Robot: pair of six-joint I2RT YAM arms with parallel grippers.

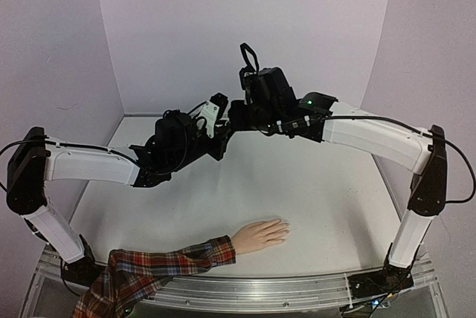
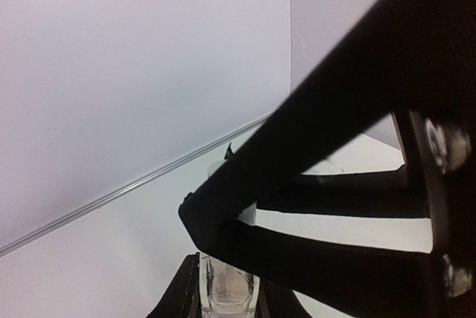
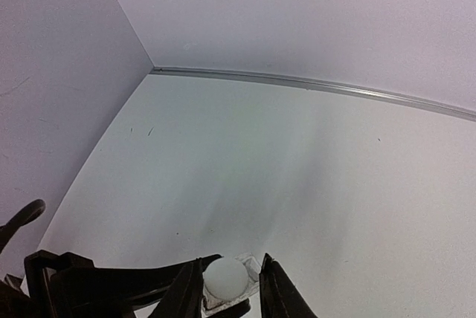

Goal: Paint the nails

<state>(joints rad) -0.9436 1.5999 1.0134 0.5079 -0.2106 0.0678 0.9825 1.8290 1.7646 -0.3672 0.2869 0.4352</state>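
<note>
The pale mannequin hand lies palm down near the front edge, its red plaid sleeve trailing left. Its nails at the fingertips point right and are barely distinguishable. Both arms meet high above the table's middle. My left gripper is shut on a small clear bottle, held tipped toward my right gripper. My right gripper straddles the bottle's white cap from the right. Its left finger touches the cap and a narrow gap shows at its right finger. In the left wrist view those black fingers cross over the cap.
The white table is walled by pale lilac panels at the back and both sides. A metal rail runs along the front edge. The right arm's cable arches over its white forearm.
</note>
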